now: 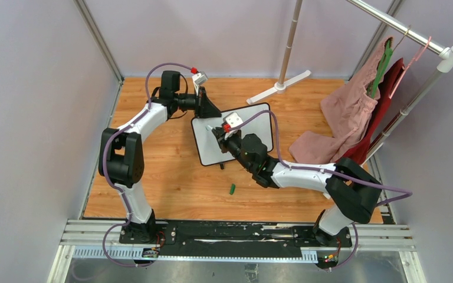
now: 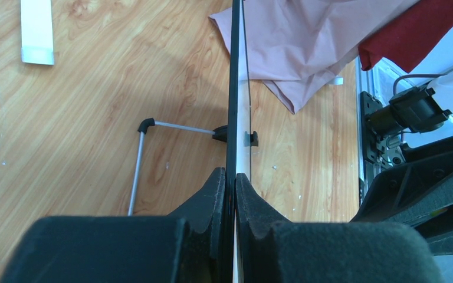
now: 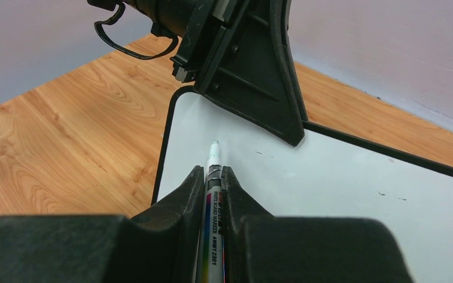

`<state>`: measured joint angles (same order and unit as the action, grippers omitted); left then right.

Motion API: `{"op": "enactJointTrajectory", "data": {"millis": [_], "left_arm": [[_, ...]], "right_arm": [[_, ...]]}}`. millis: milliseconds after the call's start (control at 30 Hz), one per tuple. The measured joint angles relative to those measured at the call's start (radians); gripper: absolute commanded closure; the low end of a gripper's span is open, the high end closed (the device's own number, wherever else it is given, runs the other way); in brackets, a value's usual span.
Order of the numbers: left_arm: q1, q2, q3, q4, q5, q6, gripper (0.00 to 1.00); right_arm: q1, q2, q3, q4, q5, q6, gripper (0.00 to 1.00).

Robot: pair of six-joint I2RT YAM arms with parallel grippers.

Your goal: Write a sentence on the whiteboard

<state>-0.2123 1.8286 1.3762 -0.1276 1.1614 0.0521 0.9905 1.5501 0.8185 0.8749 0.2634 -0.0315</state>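
The whiteboard [image 1: 245, 127] stands tilted on the wooden table, its thin black-bordered edge [image 2: 232, 71] seen end-on in the left wrist view. My left gripper [image 1: 211, 111] [image 2: 230, 175] is shut on the board's far-left edge. My right gripper [image 1: 218, 133] [image 3: 212, 171] is shut on a white whiteboard marker [image 3: 212, 203], uncapped. The marker's tip [image 3: 214, 145] is at the board's white face [image 3: 342, 194], near its upper-left corner. That face shows only a few small dark specks; no sentence is in view.
A green marker cap [image 1: 232, 189] lies on the table in front of the board. Pink and red garments [image 1: 354, 112] hang from a rack at the right, draping onto the table. A white stand base [image 1: 278, 87] sits behind the board. The board's wire foot [image 2: 171, 127] sticks out behind it.
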Motion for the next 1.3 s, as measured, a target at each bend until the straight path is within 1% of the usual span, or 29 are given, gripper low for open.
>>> {"op": "enactJointTrajectory", "data": {"millis": [567, 1300], "left_arm": [[0.000, -0.001, 0.000, 0.000, -0.002, -0.001, 1.00], [0.000, -0.001, -0.001, 0.001, -0.002, -0.003, 1.00]], "right_arm": [[-0.019, 0.030, 0.007, -0.022, 0.018, 0.017, 1.00], [-0.021, 0.048, 0.007, -0.032, 0.005, 0.074, 1.00]]}}
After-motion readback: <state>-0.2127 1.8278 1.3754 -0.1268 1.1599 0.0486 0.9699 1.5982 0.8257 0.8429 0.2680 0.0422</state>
